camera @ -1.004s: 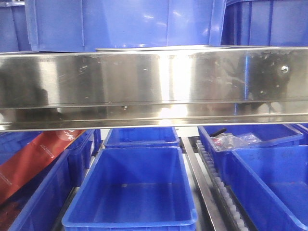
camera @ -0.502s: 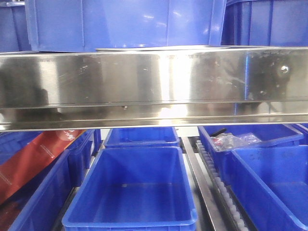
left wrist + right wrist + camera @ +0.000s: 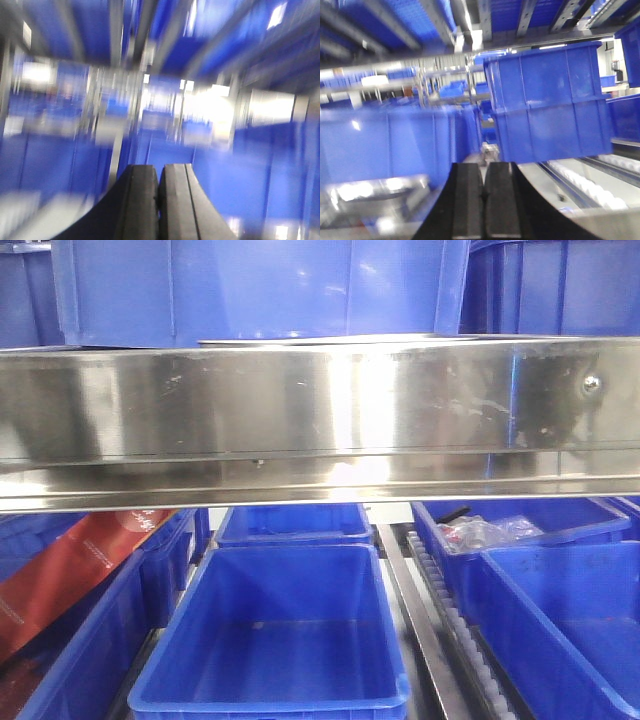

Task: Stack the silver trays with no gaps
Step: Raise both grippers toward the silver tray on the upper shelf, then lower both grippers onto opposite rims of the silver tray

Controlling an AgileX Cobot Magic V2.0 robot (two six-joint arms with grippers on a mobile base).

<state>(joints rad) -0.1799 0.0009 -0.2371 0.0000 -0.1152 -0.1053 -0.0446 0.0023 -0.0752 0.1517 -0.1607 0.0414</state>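
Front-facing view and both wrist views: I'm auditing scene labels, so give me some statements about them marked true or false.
1. The centre blue bin is empty. True.
2. The left tool grips something. False: it is shut on nothing.
3. The steel rail has a screw near its right end. True.
4. The right tool is wide open. False: it is shut.
5. The red package lies right of the centre blue bin. False: it lies to its left.
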